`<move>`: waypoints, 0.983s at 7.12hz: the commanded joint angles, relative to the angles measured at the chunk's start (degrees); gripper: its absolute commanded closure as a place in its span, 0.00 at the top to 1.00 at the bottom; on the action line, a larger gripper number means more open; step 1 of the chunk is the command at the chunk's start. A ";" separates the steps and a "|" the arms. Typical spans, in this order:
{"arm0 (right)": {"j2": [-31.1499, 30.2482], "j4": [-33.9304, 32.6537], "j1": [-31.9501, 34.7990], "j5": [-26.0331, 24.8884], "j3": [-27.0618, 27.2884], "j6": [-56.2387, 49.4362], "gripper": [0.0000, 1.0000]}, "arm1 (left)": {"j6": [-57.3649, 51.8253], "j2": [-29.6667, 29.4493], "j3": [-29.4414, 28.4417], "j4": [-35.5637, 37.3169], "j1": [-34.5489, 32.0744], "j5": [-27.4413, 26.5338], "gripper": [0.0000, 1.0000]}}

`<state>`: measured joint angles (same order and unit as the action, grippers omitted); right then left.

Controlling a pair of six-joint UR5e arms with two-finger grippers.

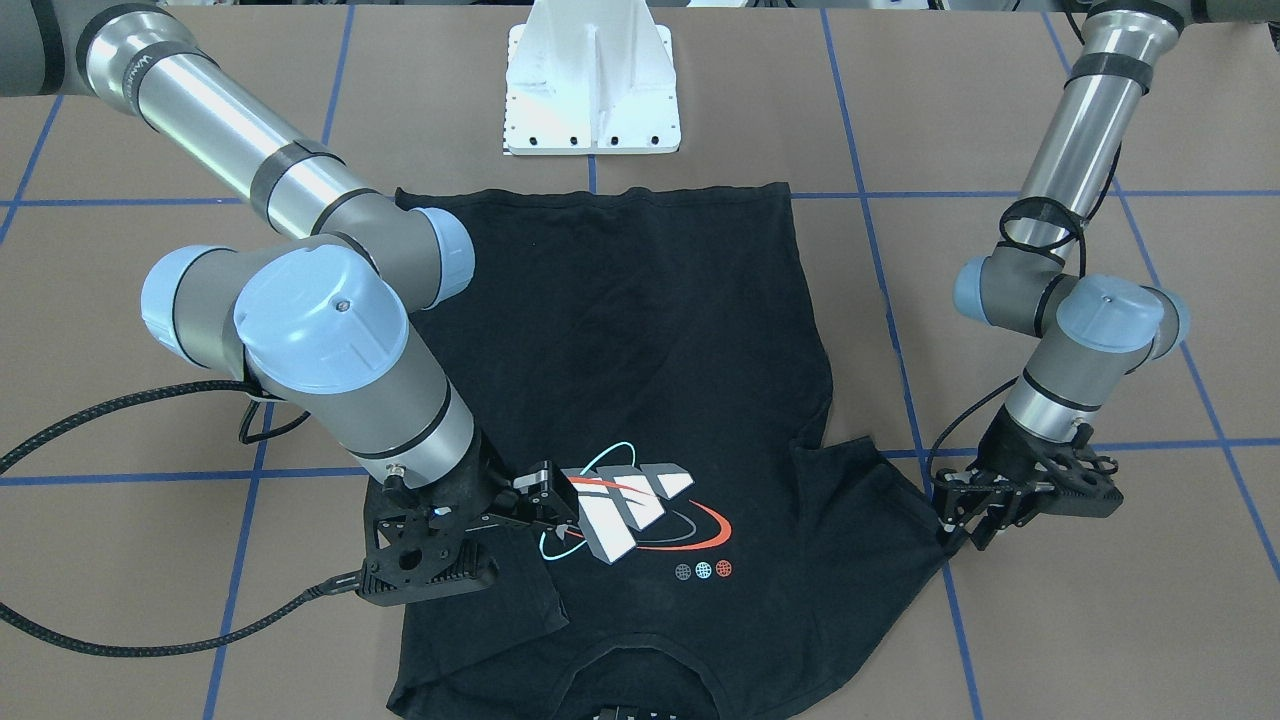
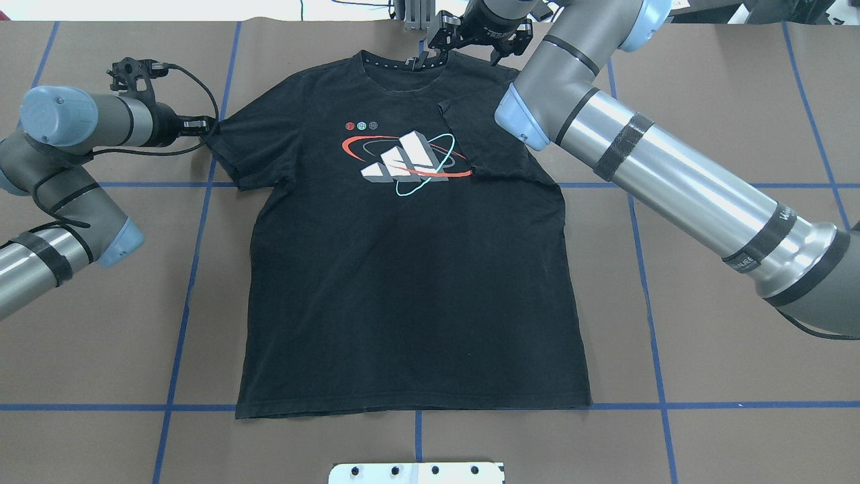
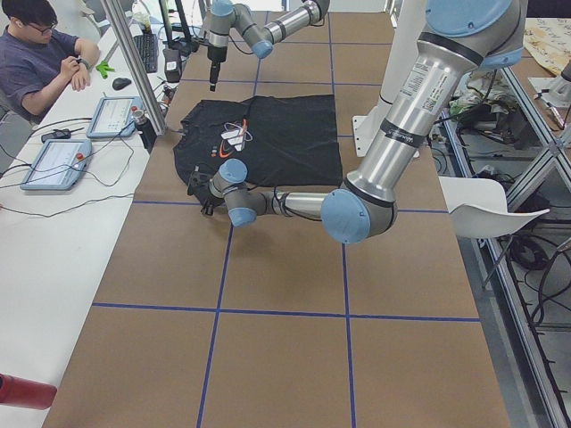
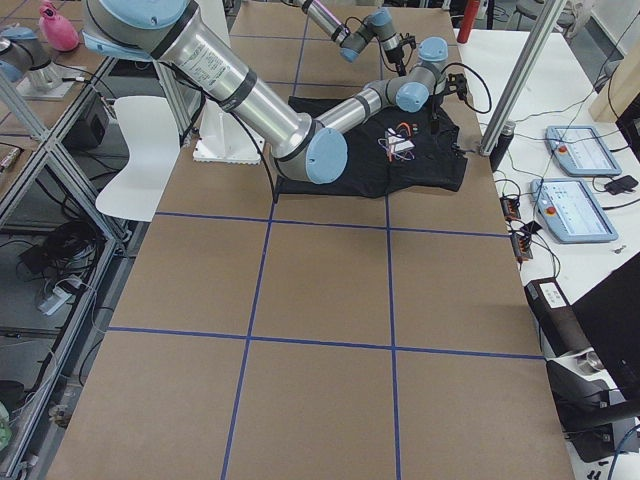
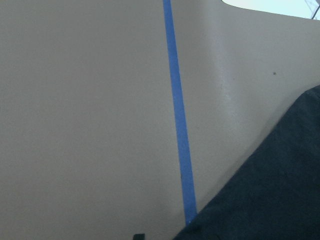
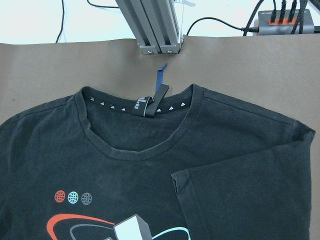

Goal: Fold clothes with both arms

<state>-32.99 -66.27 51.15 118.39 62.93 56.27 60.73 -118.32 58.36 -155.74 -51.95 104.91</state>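
Note:
The black T-shirt [image 2: 403, 282] lies flat and logo-up [image 2: 403, 161] on the brown table, collar toward the far edge. One short sleeve [image 2: 484, 141] is folded inward over the chest, also seen as a sleeve flap [image 6: 240, 200] in the right wrist view. My right gripper [image 2: 463, 54] hangs above that side near the collar, open and holding nothing; from the front it is the right gripper [image 1: 550, 500] beside the logo. My left gripper [image 1: 958, 532] is low at the table, part open at the tip of the other sleeve [image 2: 225, 134], which lies spread out flat.
A white base plate [image 1: 593, 90] stands just beyond the shirt's hem. Blue tape lines [image 5: 177, 125] cross the brown table. An aluminium post [image 6: 155, 30] rises behind the collar. A person [image 3: 45, 53] sits at a side table with tablets [image 3: 53, 160].

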 commanded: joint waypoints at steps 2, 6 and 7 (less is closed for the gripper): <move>-0.05 0.00 0.00 0.00 0.00 0.07 1.00 | 0.09 -0.07 0.00 0.00 0.09 0.03 0.52; -0.05 0.00 0.09 0.00 0.00 -0.02 1.00 | 0.09 -0.16 0.18 0.44 0.09 0.12 0.23; -0.05 0.00 0.09 0.00 0.00 -0.02 1.00 | 0.09 -0.16 0.27 0.88 0.09 0.12 0.09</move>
<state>-33.05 -66.27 51.23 118.39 62.93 56.25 60.82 -118.45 58.56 -155.34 -51.86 105.00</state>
